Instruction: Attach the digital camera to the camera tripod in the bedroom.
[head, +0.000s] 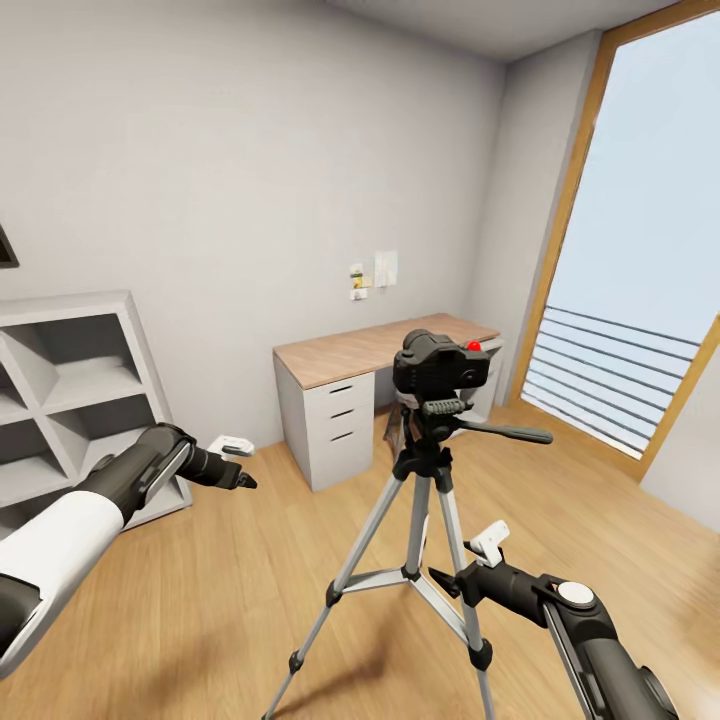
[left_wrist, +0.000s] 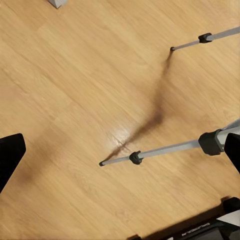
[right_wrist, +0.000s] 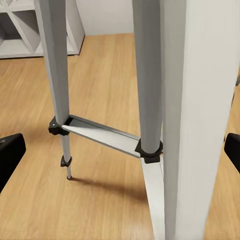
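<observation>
The black digital camera (head: 438, 365), with its red button on top, sits on the head of the camera tripod (head: 420, 520), which stands on the wooden floor in the middle of the room. Its pan handle sticks out to the right. My left gripper (head: 243, 482) hangs open to the tripod's left, well apart from it, and its wrist view looks down at two tripod legs (left_wrist: 160, 150) and their shadows. My right gripper (head: 440, 580) is open low at the right-hand leg, close to the silver legs and brace (right_wrist: 150, 75), with a silver leg between its fingers (right_wrist: 10, 155).
A wood-topped desk (head: 350, 350) with white drawers stands against the back wall. White cube shelves (head: 70, 400) are on the left. A tall window with a railing (head: 640, 250) is on the right.
</observation>
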